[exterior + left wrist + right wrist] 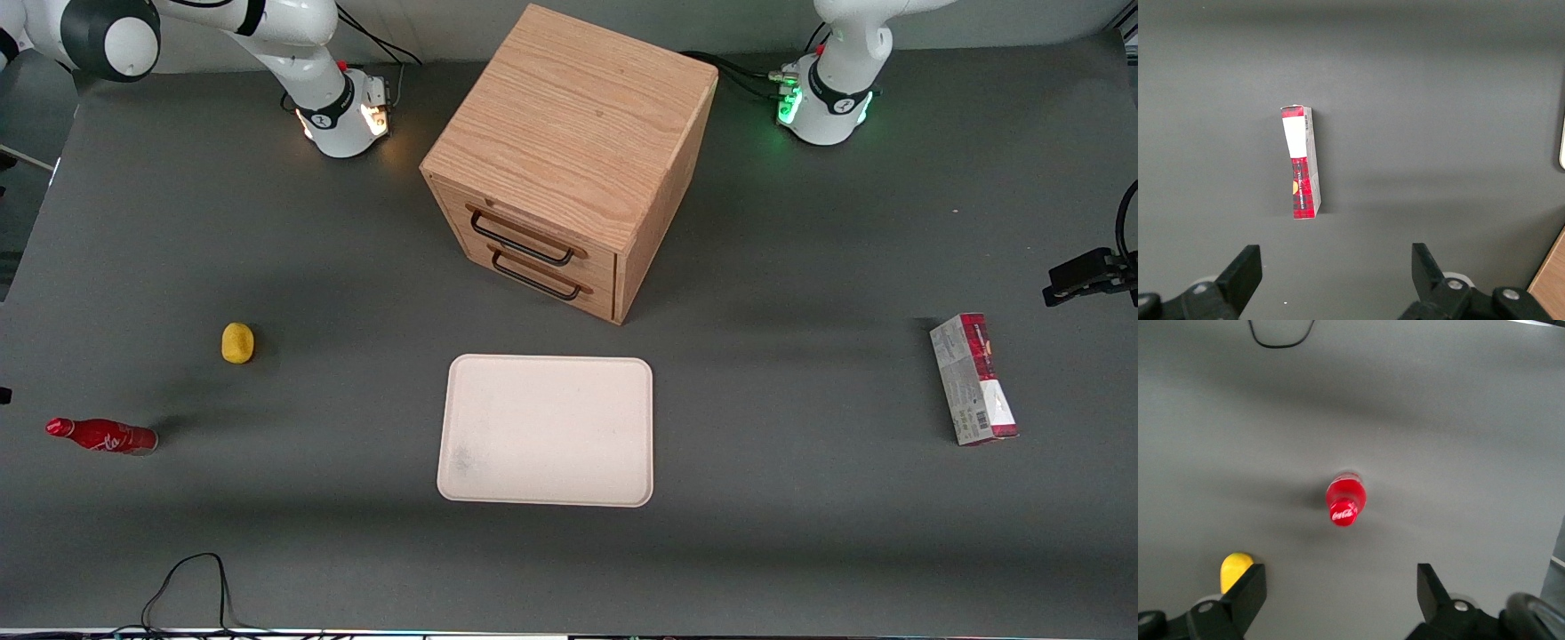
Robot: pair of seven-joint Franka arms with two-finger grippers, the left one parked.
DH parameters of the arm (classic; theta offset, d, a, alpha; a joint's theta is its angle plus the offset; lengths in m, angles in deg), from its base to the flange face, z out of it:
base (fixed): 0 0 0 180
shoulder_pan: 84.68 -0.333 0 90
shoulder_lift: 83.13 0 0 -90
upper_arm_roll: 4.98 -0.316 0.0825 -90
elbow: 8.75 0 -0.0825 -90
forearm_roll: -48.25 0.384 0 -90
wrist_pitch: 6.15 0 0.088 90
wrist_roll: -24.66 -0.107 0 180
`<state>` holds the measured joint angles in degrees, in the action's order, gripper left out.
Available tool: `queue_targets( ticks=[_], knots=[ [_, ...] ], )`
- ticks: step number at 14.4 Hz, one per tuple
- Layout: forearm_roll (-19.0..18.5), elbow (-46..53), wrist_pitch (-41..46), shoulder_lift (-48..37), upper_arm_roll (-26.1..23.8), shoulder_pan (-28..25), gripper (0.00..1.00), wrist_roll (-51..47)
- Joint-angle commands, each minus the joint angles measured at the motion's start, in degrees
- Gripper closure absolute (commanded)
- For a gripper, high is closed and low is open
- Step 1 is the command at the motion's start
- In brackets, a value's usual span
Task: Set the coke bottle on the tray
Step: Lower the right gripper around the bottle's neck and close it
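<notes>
Bottle directly beneath your end effector [1341, 587].
Your coke bottle [1345, 499] stands upright on the table [1458, 453], below the spread, empty fingers [1245, 597], well apart from the tray [547, 430].

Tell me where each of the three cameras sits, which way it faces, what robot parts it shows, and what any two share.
Front view: high, facing the robots, looking down on the table, tray, cabinet; both arm bases show.
Right wrist view: on the working arm, looking straight down on the upright coke bottle and a yellow object; its open pincer hangs above them.
Left wrist view: on the parked arm, looking down at a carton; that arm's fingers show.
Shared: front and right wrist views both show the bottle.
</notes>
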<state>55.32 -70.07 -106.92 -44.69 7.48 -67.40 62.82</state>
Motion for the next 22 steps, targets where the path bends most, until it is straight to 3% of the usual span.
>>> queue_targets(
  ticks=[1,5,20,22],
  knots=[
    [1.3,-4.0,-4.9,0.1,0.0,-0.2,0.00,0.9],
    [3.7,-8.8,-9.8,0.6,0.0,-0.2,0.00,1.2],
    [4.0,-10.6,-17.0,5.9,-0.1,-1.6,0.00,1.0],
    [3.8,-10.5,-17.0,5.8,-0.1,-2.0,0.19,1.4]
  ],
)
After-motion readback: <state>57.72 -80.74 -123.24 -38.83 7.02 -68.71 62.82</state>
